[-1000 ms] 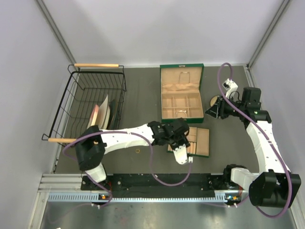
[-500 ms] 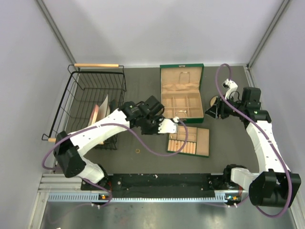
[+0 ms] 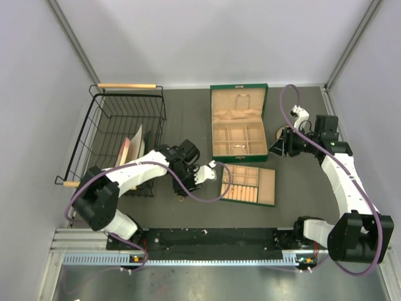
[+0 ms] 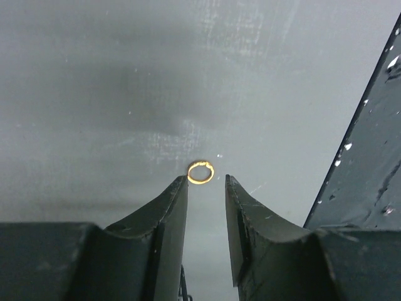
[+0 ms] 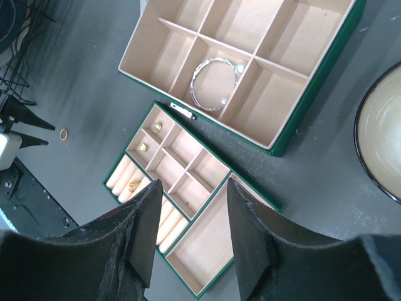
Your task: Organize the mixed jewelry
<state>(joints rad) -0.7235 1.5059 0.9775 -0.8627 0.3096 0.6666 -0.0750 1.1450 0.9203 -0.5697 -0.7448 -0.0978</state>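
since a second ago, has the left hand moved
Yes. The left hand has swung left, away from the tan tray, and now hovers over the loose gold ring left of it.

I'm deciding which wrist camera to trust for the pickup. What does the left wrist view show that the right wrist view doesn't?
Only the left wrist view: up close, the gold ring lies just ahead of the left gripper's open tips. Only the right wrist view: a green box holding a bracelet, a tray with small gold pieces, and part of a bowl. Both: that ring on the dark table, with the left gripper beside it.
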